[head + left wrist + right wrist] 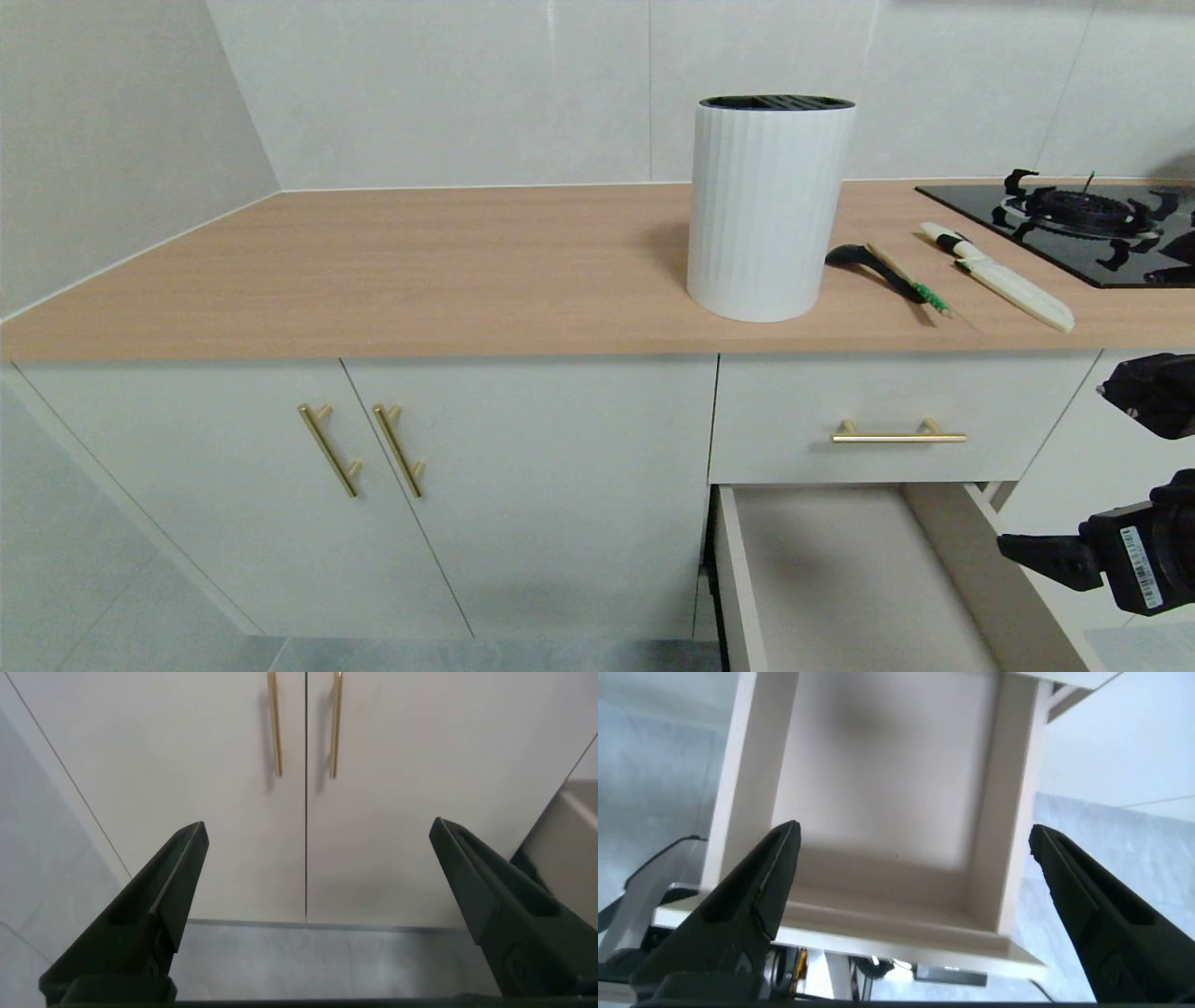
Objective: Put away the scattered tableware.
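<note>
- Three loose bits are out on the countertop [420, 271], all on the robot's right of the white slotted holder [766, 215]. A black spoon [859, 261] sits almost against the holder's base. Green-tipped chopsticks [910, 278] look to lie across the spoon's handle, and a white-bladed knife [1004, 280] is a bit further out from the holder, toward the stove [1083, 224].
- Both pincers are empty. The right gripper [913, 831] hangs spread wide over the open drawer [831, 579], which is below the holder and in front of it. The left gripper [317, 826] is spread wide too, low down and facing the cabinet doors [402, 793], which are below the holder and to its left.
- Biggest worry imo: the spoon and chopsticks seem to touch, so grabbing one could drag or flick the other off the front edge.
- The chopsticks are thin and flat on the wood, so the fingers might scrape the top and slip off them.
- The spoon's bowl is tucked right by the holder, so coming in with wide jaws could bump the holder.
- The knife's blade end points away from the holder toward the front edge. Pinching the blade rather than the handle could let it swivel and slide out.
- On the way up toward the holder, the right arm could clip the drawer's rim or the gold handle [898, 435] above it.
</note>
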Controlling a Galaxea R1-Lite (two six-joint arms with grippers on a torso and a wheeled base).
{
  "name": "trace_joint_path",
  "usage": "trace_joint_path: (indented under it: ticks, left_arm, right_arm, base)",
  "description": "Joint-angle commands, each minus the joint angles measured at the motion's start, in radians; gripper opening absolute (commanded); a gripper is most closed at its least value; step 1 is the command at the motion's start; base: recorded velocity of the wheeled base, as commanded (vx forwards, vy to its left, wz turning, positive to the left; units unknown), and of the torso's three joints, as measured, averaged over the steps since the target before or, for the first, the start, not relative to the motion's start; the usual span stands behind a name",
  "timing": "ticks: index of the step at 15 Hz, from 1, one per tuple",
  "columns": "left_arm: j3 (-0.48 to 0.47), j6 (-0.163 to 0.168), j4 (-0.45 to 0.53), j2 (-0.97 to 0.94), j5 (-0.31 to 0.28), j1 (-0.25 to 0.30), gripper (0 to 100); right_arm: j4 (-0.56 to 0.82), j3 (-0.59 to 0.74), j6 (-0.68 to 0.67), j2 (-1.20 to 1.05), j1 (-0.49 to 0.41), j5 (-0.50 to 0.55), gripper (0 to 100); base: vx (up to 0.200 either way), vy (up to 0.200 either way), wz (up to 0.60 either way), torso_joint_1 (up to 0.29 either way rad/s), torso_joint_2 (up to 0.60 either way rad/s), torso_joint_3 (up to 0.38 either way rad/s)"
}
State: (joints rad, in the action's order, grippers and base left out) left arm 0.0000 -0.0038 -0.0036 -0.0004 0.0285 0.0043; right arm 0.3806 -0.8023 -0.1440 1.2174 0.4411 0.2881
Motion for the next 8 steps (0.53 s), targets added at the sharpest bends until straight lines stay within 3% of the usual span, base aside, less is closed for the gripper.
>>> trace_joint_path:
  ticks: [1, 6, 8]
  left_arm:
    - [0.0, 0.001, -0.001, 0.0, 0.001, 0.0, 100]
    - [0.0, 0.001, -0.001, 0.0, 0.002, 0.0, 100]
    - [0.0, -0.001, -0.001, 0.0, 0.001, 0.0, 100]
  right_arm:
    - [0.0, 0.002, 0.0, 0.004, 0.001, 0.0, 100]
    - [-0.035, 0.002, 0.009, 0.008, 0.001, 0.0, 100]
    - [-0.106, -0.067, 0.061, 0.04, -0.013, 0.0, 100]
  base:
    - [0.0, 0.0, 0.0, 0.163, -0.47, -0.295]
    - [0.0, 0.0, 0.0, 0.18, -0.47, -0.291]
    - [0.0, 0.0, 0.0, 0.076, -0.19, -0.115]
